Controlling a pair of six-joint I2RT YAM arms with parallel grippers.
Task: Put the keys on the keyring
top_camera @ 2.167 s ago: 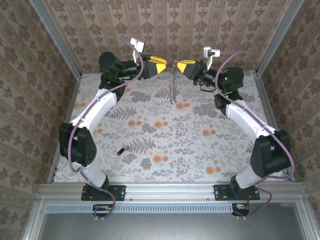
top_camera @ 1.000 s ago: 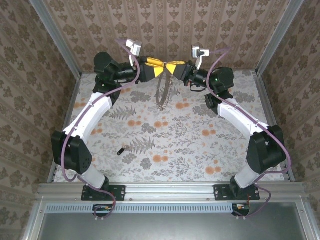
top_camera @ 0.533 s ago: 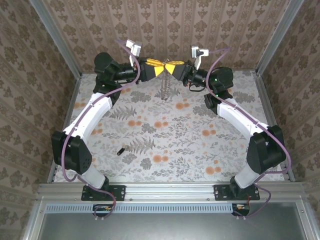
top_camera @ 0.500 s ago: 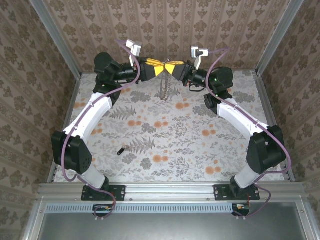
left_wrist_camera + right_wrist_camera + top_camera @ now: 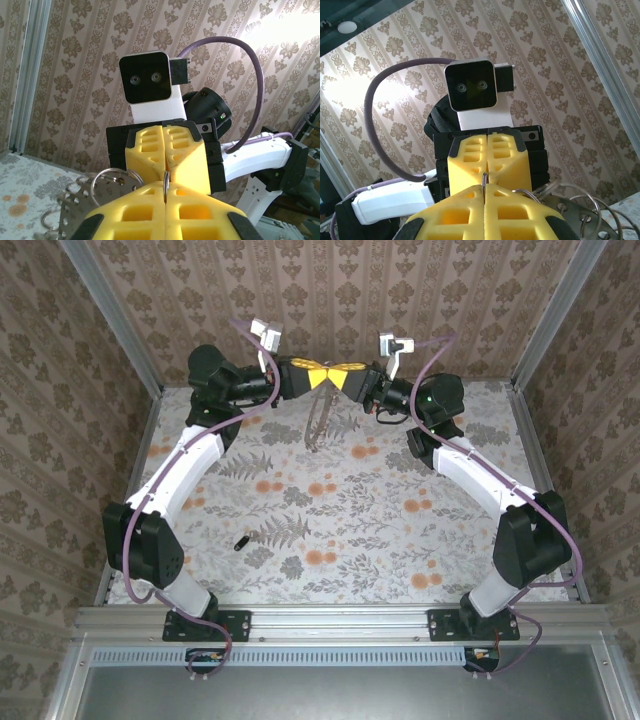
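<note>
My left gripper and right gripper meet tip to tip high above the back of the table. Both are shut on the same thin metal ring, seen edge-on between the yellow fingers. In the right wrist view that ring sits in my right gripper, facing the left one. The keyring, a toothed brownish-grey hoop, hangs below them, with its perforated rim and small split rings beside the fingers. The key, tiny and dark, lies on the table at the near left, far from both grippers.
The floral table is boxed in by patterned walls and aluminium posts. Purple cables arc over both wrists. An aluminium rail runs along the near edge by the arm bases.
About two seconds ago the grippers were apart; the right one has since moved left and the left one has closed, tip to tip with it. In the last second the arms barely move while the hanging keyring swings and turns.
</note>
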